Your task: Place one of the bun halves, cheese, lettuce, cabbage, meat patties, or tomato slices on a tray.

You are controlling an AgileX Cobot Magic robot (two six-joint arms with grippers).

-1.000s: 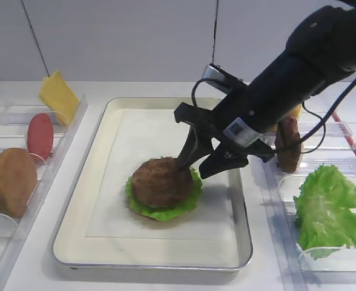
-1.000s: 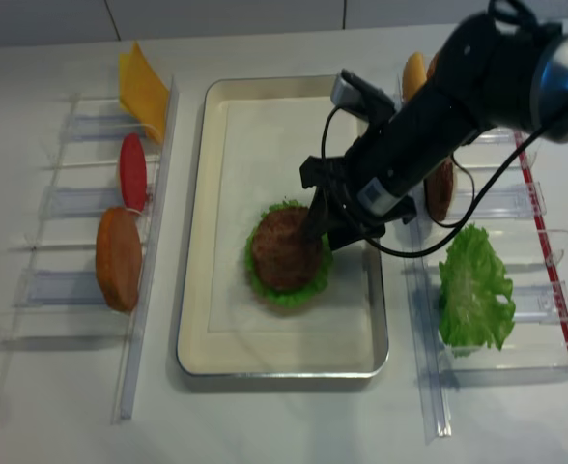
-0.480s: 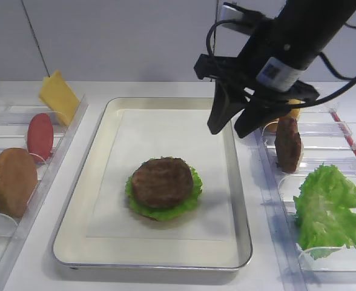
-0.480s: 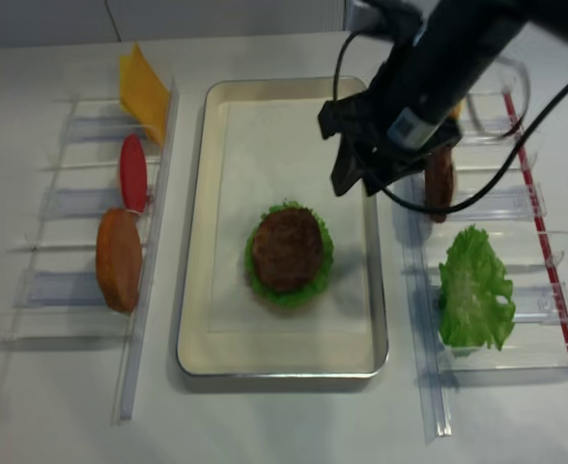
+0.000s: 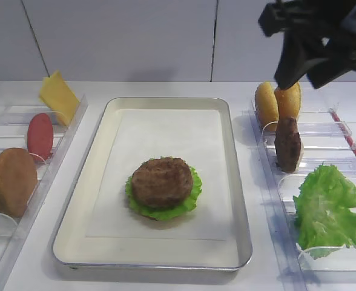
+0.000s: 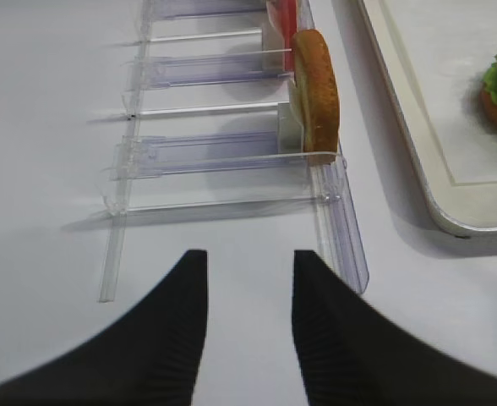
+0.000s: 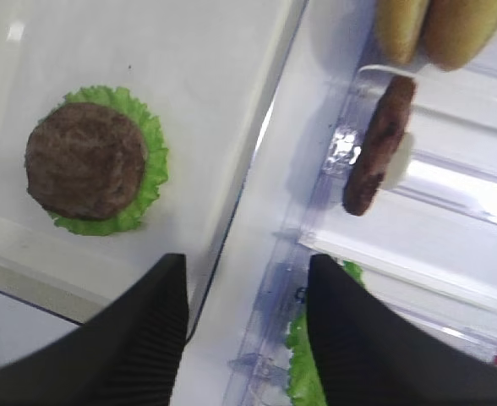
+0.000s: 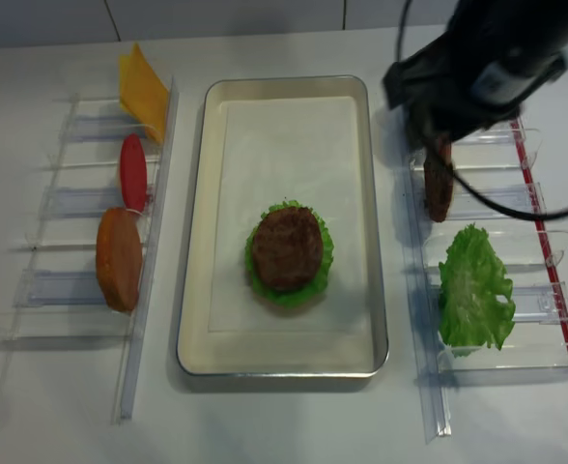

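We see a meat patty [image 5: 162,182] lying flat on a lettuce leaf [image 5: 193,193] at the lower middle of the tray [image 5: 81,218], on its white paper liner [image 5: 166,139]; in the left wrist view an edge of bun shows under the leaf at the far right of the frame. Nothing stands over the stack.

To the right of the tray, a clear rack [image 5: 341,160] holds two bun halves [image 5: 266,103] on edge at the upper right, a second patty [image 5: 287,144] upright just below them, and a large lettuce leaf [image 5: 330,209] at the lower right. On the left, another rack [image 5: 2,227] carries a bun half [image 5: 11,180] at the lower left, a tomato slice [image 5: 40,136] above it, and the cheese [image 5: 59,96] leaning at the upper left.

Against the earlier frame, the right gripper [image 7: 244,326] has lifted off the patty stack and swung away to the upper right corner of the exterior view, above the bun halves. The stack has stayed where it was.

The right gripper's jaws stand partly apart, with nothing between them and touching nothing. The left gripper [image 6: 247,326] hangs over bare table beside the left rack, its fingers [image 6: 177,326] also apart and empty.
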